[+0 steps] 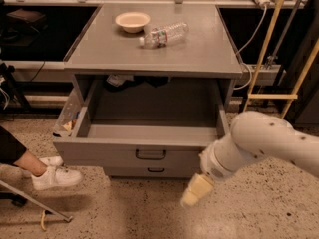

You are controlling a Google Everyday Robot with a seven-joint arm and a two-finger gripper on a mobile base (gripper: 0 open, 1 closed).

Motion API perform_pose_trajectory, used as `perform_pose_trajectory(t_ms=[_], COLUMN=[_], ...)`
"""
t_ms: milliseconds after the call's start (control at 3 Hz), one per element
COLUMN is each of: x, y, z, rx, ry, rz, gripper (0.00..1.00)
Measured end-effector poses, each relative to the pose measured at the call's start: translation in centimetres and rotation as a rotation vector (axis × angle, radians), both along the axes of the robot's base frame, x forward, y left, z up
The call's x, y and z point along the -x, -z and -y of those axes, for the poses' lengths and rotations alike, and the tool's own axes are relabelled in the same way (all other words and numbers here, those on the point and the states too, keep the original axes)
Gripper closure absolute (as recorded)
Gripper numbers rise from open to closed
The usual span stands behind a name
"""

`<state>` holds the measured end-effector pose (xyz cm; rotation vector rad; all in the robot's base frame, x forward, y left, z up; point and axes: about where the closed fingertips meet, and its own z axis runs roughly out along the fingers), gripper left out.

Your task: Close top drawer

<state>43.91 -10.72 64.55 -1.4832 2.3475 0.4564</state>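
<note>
Nearest, over the speckled floor [124, 215], the cream-coloured gripper [193, 194] hangs low, pointing down and to the left. It sits just below the right end of the drawer fronts, and whether it is released or clenched cannot be told. It holds nothing that can be seen. The thick white arm [261, 143] runs up from it to the right edge and covers the right corner of the top drawer [99, 152]. At the left, a person's white shoe [56, 177] rests on the floor. The top drawer stands pulled out from the grey cabinet [229, 91], its dark handle [151, 155] at the centre of the front. A lower drawer [124, 172] sits under it. Farther back, a bowl [132, 21] and a plastic bottle [164, 34] lying on its side rest on the cabinet top.
</note>
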Motion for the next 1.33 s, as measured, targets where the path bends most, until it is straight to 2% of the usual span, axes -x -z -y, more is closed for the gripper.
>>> perform_pose_trajectory(t_ms=[333, 1000, 1333], x=[-1.5, -10.0, -15.3], y=[-0.2, -0.3, -0.2], z=[-0.8, -8.1, -11.6], rx=[-0.004, -0.022, 0.006], ry=[0.017, 0.048, 0.072], rz=[0.013, 0.033, 0.034], gripper=[0.00, 0.00, 0.00])
